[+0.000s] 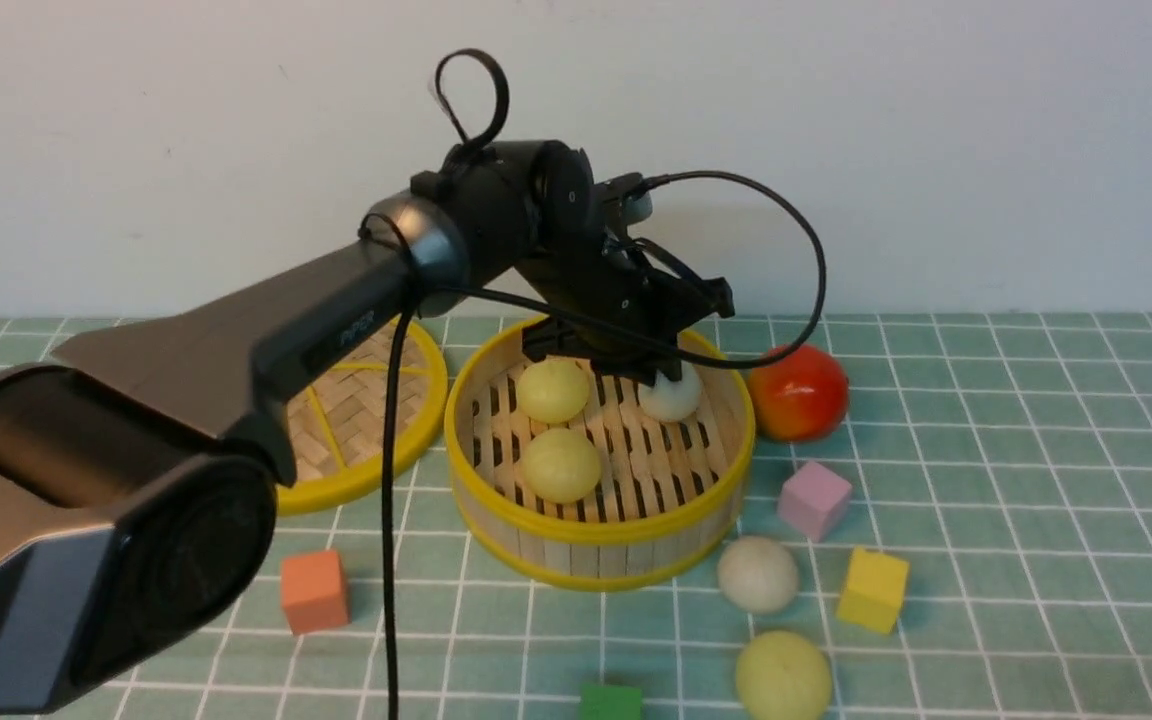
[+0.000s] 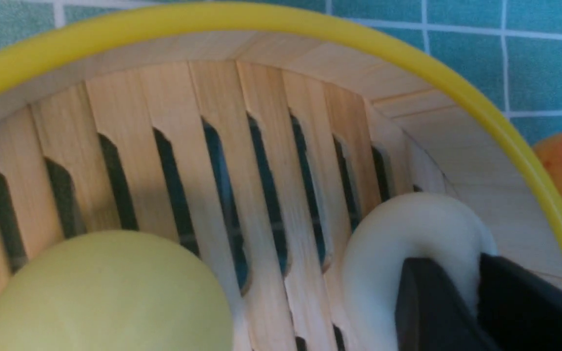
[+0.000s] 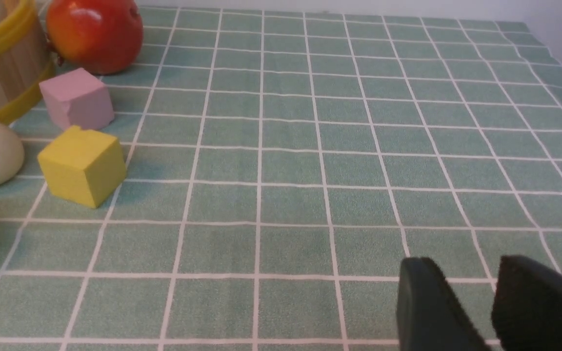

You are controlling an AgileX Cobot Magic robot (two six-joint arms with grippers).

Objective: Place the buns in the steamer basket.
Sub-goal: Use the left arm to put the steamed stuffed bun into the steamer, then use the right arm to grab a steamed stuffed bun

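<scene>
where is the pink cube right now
In the front view, the pink cube sits right of the steamer basket, between the red-orange fruit and the yellow cube.

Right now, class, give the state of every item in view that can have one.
steamer basket: upright, uncovered, three buns inside.
lid: off, lying flat beside the basket.
left gripper: shut on an off-white bun inside the basket.
two yellow-green buns: loose in the basket.
second off-white bun: outside the basket.
third yellow-green bun: outside the basket.
right gripper: slightly open, empty.

Green white-gridded tablecloth point(image 1: 1036, 500), yellow-rimmed steamer basket point(image 1: 586, 557)
</scene>
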